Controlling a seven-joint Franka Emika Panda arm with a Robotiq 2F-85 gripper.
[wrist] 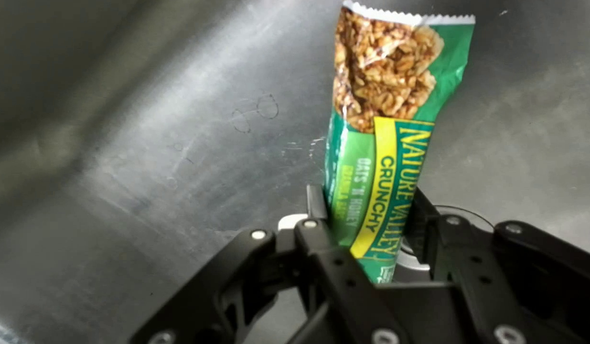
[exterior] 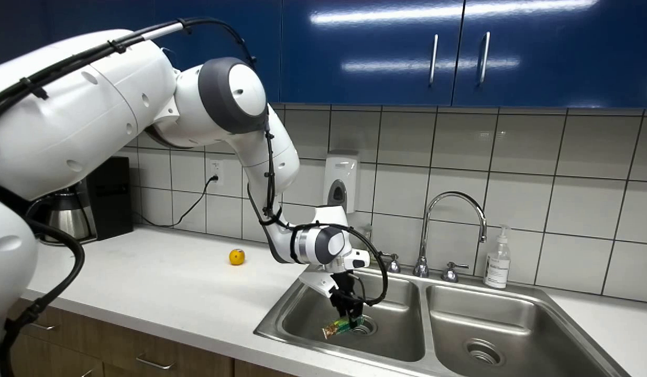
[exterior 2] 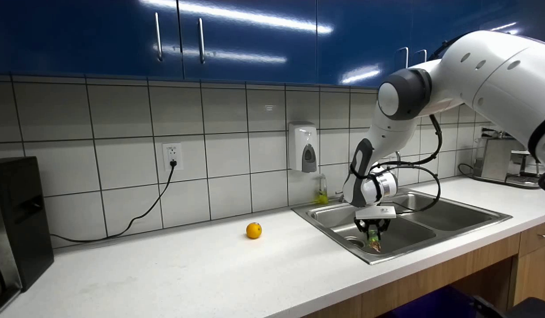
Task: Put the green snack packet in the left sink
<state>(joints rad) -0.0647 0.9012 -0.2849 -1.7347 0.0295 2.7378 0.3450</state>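
Here one gripper point(wrist: 369, 209) holds one packet point(wrist: 388, 143) over the left sink point(exterior: 396, 330), one of two; well apart from the gripper sits one orange point(exterior: 237, 257).

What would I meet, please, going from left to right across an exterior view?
Black boxy appliance, white wall outlet, small round yellow-orange object, white wall-mounted dispenser, elongated green snack packet, silver countertop machine.

The arm point(exterior: 103, 118) was white and rounded, dimpled with recesses point(exterior: 76, 165); a dark grey collar point(exterior: 215, 94) ringed a white disc point(exterior: 251, 88). Black cables point(exterior: 72, 65), bound with ties point(exterior: 116, 47), ran along it, and a silvery band point(exterior: 303, 246) circled the wrist point(exterior: 314, 246). The gripper point(wrist: 370, 204) was black, its angular linkages point(wrist: 204, 286) dotted with pale screw heads point(wrist: 258, 234).
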